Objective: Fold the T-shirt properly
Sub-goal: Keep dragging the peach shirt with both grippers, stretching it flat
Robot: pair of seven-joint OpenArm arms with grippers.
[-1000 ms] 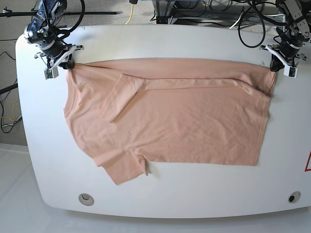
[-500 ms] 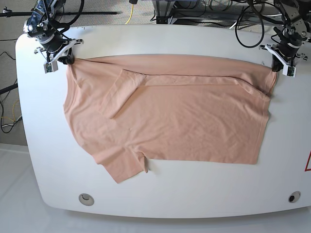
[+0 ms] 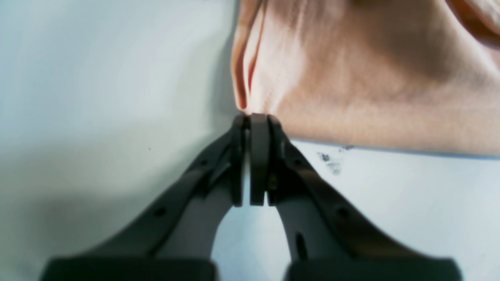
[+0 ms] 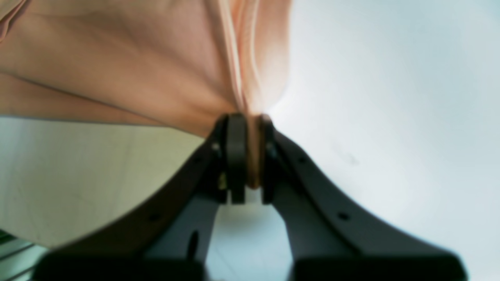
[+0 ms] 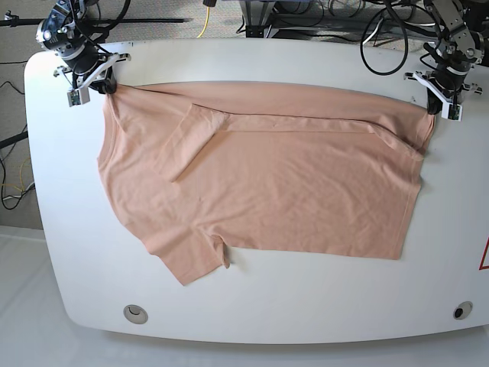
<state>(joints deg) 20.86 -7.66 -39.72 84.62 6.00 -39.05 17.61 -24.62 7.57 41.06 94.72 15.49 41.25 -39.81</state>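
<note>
T-shirt (image 5: 290, 183) on table (image 5: 306, 302), drawn slightly farther toward the arms at its right-gripper corner. Left gripper (image 3: 250, 121) and right gripper (image 4: 245, 121) each pinch a corner; far edge likely being tensioned for folding.

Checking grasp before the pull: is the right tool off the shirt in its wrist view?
No, the right tool is closed on the shirt, with a strip of fabric between its fingertips.

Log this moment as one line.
left gripper: shut on T-shirt corner | right gripper: shut on opposite corner | T-shirt: partly folded, on table
</note>
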